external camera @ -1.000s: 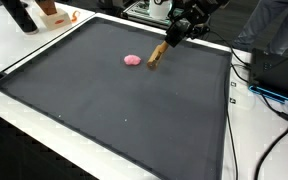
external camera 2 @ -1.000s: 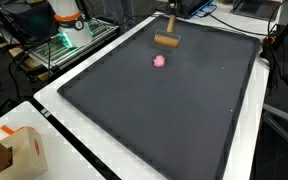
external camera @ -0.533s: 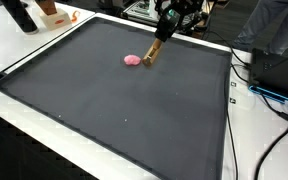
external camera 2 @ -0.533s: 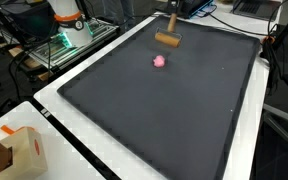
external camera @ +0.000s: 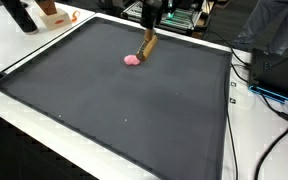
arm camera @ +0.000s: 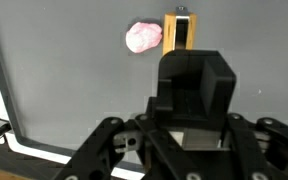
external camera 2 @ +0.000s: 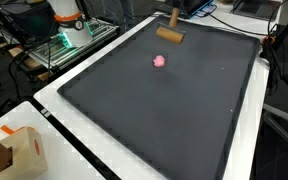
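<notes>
A small pink lump (external camera: pixel 132 60) (external camera 2: pixel 160 61) (arm camera: pixel 143 37) lies on the black mat (external camera: pixel 114 110) toward its far edge. My gripper (external camera: pixel 153 14) (arm camera: pixel 193 78) hangs over the mat's far edge, shut on a wooden stick-like tool (external camera: pixel 148 45). In this exterior view the tool slants down and its lower end sits just beside the pink lump; contact cannot be told. In an exterior view the tool's round wooden roller (external camera 2: pixel 170 33) appears beyond the lump, with the gripper out of frame. The wrist view shows the tool's far end (arm camera: pixel 181 30) right of the lump.
A white table border (external camera: pixel 44 125) frames the mat. A cardboard box (external camera 2: pixel 8 152) stands at a near corner. Cables (external camera: pixel 269 95) and dark equipment lie beside the mat. An orange-and-white object (external camera 2: pixel 66 16) and a green-lit rack (external camera 2: pixel 54 45) stand off the mat's side.
My gripper has carried the tool sideways along the far edge of the mat, keeping its lower end near the pink lump. The lump has not moved.
</notes>
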`<move>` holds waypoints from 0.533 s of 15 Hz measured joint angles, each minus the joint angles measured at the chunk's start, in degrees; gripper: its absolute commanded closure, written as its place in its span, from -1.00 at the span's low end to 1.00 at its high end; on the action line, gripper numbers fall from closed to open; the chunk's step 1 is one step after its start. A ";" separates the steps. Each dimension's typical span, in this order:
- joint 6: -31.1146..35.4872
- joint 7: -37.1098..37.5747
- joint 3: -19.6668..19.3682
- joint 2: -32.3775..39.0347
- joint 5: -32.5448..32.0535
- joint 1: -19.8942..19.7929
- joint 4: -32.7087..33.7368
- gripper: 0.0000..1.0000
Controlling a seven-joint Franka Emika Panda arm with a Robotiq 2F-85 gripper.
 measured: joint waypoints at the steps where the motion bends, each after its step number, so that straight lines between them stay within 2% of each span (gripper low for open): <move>1: 0.17 -2.27 -0.50 -0.71 1.58 -0.66 -0.01 0.51; 8: 1.39 -14.74 -2.80 -7.11 8.60 -3.60 -0.29 0.51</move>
